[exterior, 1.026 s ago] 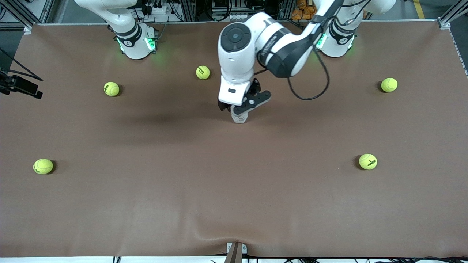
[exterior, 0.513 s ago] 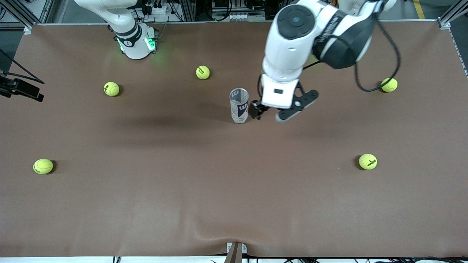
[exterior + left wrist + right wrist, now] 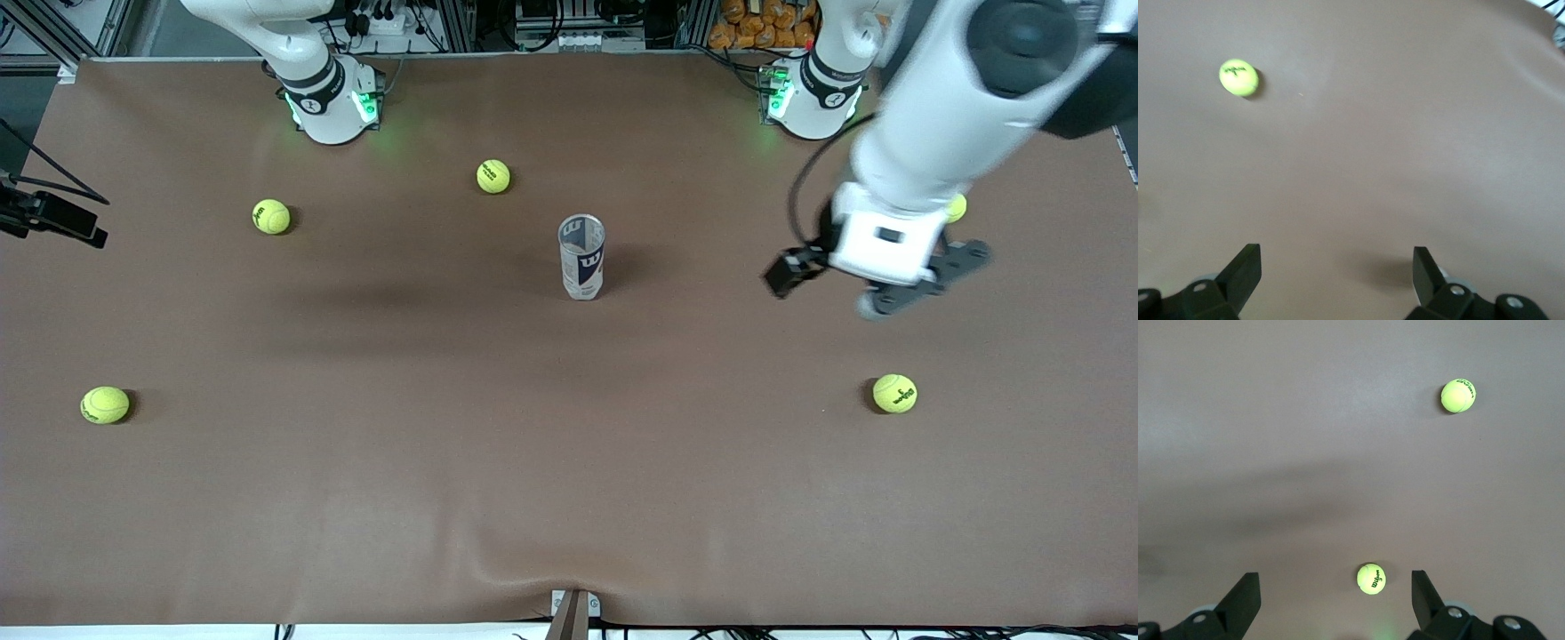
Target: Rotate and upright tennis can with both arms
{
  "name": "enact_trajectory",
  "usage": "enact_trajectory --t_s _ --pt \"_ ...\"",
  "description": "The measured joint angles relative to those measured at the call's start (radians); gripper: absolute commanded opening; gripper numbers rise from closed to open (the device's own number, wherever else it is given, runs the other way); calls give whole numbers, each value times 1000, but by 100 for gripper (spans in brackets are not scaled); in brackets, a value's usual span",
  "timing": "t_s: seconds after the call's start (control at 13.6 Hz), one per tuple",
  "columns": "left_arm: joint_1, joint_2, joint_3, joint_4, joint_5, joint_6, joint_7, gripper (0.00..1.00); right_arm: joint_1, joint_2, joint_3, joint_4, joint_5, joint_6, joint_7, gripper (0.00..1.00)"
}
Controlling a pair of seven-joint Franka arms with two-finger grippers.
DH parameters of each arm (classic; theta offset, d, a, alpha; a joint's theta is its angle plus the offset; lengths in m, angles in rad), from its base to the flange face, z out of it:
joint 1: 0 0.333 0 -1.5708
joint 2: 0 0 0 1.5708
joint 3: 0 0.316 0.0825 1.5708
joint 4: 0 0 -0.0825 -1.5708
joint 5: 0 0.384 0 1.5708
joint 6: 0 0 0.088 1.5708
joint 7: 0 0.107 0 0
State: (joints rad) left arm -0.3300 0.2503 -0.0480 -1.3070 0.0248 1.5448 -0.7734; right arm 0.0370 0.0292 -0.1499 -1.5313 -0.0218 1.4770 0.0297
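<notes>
Toward the right arm's end of the table (image 3: 356,498), one tennis ball (image 3: 105,404) lies near the front camera, with another ball (image 3: 271,216) farther from the camera. A third ball (image 3: 493,176) lies nearer the middle of the table, not far from the right arm's base (image 3: 331,105).

The right gripper (image 3: 1335,600) shows at the left edge of the front view and in its own wrist view. It hangs empty above bare table with its fingers (image 3: 1245,597) spread wide, and two balls lie below it: one (image 3: 1371,578) between the fingertips as seen from the wrist, the other (image 3: 1458,395) well apart. The right arm waits.

The tennis can (image 3: 581,256) stands upright on its base near the middle of the table, open end up, with the navy-and-white label and its white logo facing the front camera. Nothing touches it. Looking down through the silver rim, it appears to hold no balls, though the label hides the lower part, so that is hard to tell.

Toward the left arm's end, the left gripper (image 3: 831,289) hangs in the air well apart from the can. Its fingers (image 3: 1243,270) are wide open and grip nothing. A fourth ball (image 3: 894,393) lies nearer the front camera than the spot under the gripper; it may be the one the left wrist view shows (image 3: 1239,77) on bare table. A fifth ball (image 3: 957,207) peeks out from under the left arm's wrist, mostly covered by it.
</notes>
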Motion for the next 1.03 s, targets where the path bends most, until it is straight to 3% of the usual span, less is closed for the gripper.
enact_trajectory --t_s 0.37,0.66,1.03 --pt "69 -17 -1 -1 107 -42 199 100 0 0 0 0 0 0 0 100" --pt "70 -20 -6 -3 112 -93 256 100 0 0 0 0 0 0 0 100" --pt "182 -33 -8 -3 94 -95 393 100 0 0 0 0 0 0 0 100"
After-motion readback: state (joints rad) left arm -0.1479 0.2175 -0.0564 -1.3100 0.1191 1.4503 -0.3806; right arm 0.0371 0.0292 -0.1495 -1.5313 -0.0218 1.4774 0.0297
